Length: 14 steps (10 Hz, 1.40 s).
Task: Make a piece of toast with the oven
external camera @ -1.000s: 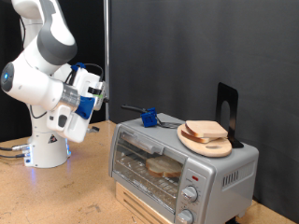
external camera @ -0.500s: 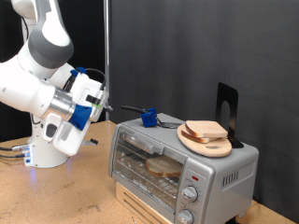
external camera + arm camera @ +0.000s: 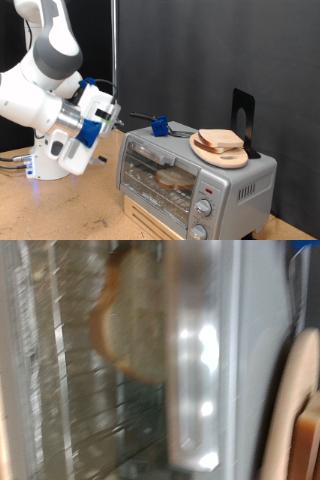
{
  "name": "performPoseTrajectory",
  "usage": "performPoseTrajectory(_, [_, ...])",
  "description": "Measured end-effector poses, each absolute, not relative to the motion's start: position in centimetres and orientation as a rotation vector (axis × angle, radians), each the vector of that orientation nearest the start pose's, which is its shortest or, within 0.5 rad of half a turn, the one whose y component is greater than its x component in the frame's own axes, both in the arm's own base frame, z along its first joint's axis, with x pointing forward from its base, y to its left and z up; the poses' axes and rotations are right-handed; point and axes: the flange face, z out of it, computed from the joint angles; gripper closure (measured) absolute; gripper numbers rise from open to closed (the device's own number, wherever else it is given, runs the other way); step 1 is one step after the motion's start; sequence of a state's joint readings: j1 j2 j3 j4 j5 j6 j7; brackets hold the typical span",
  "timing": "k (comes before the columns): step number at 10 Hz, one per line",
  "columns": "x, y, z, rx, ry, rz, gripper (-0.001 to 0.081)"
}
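The silver toaster oven (image 3: 225, 180) stands at the exterior view's lower right, and its glass door looks shut. One slice of bread (image 3: 175, 179) lies on the rack inside, behind the glass. Two more slices of toast (image 3: 220, 140) lie stacked on a round wooden plate (image 3: 212, 154) on top of the oven. My gripper (image 3: 110, 117) hangs just off the oven's upper left corner and touches nothing. The blurred wrist view shows the slice (image 3: 135, 320) behind the glass, the shiny handle bar (image 3: 197, 350) and the plate's edge (image 3: 302, 410); no fingers show there.
A small blue object (image 3: 158, 126) with a dark handle sits on the oven top beside the plate. A black stand (image 3: 243, 115) rises behind the plate. The oven rests on a wooden box on the wooden table (image 3: 60, 215). Round knobs (image 3: 204, 208) are on the oven's front right.
The arm has swung towards the exterior view's camera, which brings the gripper closer to the oven's upper left corner. The oven, plate and slices have not moved.
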<state>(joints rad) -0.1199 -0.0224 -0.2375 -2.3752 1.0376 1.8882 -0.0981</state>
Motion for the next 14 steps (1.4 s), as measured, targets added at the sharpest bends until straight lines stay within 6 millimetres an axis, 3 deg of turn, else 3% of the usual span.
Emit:
performPoseTrajectory(3, [49.5, -10.8, 32.2, -1.976, 0.933, 0.246, 0.0006])
performPoseTrajectory(5, [51.9, -11.2, 31.3, -1.922, 1.056, 0.192, 0.0006])
performPoseTrajectory(8, [52.1, -11.1, 32.0, -1.949, 0.873, 0.269, 0.0006])
performPoseTrajectory(14, [60.1, -13.0, 31.2, -1.931, 0.888, 0.205, 0.0006])
